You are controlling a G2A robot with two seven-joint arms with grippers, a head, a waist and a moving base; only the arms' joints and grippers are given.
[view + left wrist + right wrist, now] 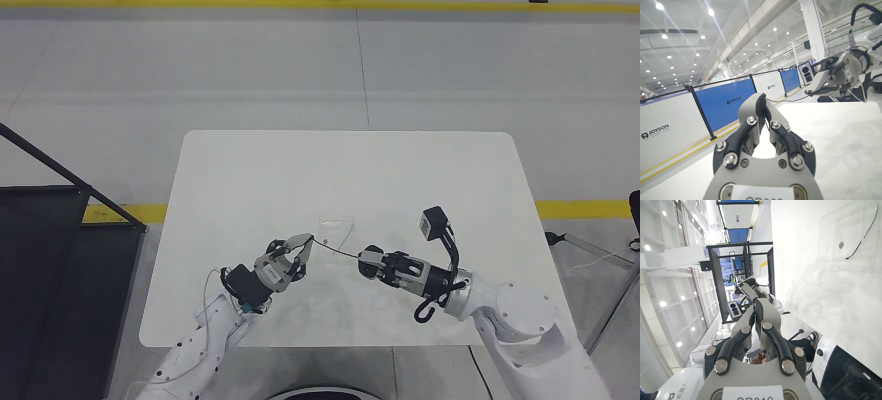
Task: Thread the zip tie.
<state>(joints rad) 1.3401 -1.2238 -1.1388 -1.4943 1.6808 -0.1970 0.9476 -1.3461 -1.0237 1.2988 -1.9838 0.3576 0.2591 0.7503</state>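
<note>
A thin black zip tie (335, 251) hangs in the air high above the front of the white table (250, 180), stretched between both grippers. My left gripper (308, 241) is shut on one end; in its own wrist view the fingertips (762, 98) pinch the zip tie (789, 101), which runs across to the right gripper (808, 93). My right gripper (362, 260) is shut on the other end. In the right wrist view my right gripper (755, 303) is closed, and beyond it the left gripper (747, 286) has a short tail of the zip tie (765, 285) sticking out.
A clear plastic tray (335, 228) lies on the table just behind the grippers. In the right wrist view the tray (825, 237) holds a second black zip tie (855, 251) and a small brown speck (841, 245). The table's front edge is below both arms.
</note>
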